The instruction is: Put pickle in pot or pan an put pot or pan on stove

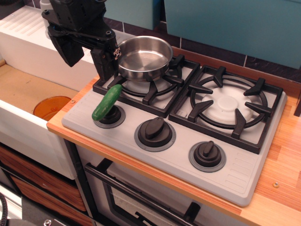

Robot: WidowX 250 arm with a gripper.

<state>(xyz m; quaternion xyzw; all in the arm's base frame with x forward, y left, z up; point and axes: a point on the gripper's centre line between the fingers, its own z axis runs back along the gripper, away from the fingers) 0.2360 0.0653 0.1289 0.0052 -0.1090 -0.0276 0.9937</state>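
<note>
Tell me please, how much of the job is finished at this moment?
Done: the pot already sits on the left burner of the stove. In hand: nothing certain; the tool is beside the pot's left rim, and its grip is not visible. Left: the pickle is not in the pot; it lies on the leftmost knob, so it must go inside.

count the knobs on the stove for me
3, in a row along the front of the stove: the left knob lies partly under the pickle, the middle knob and the right knob are uncovered. None seems hidden.
</note>
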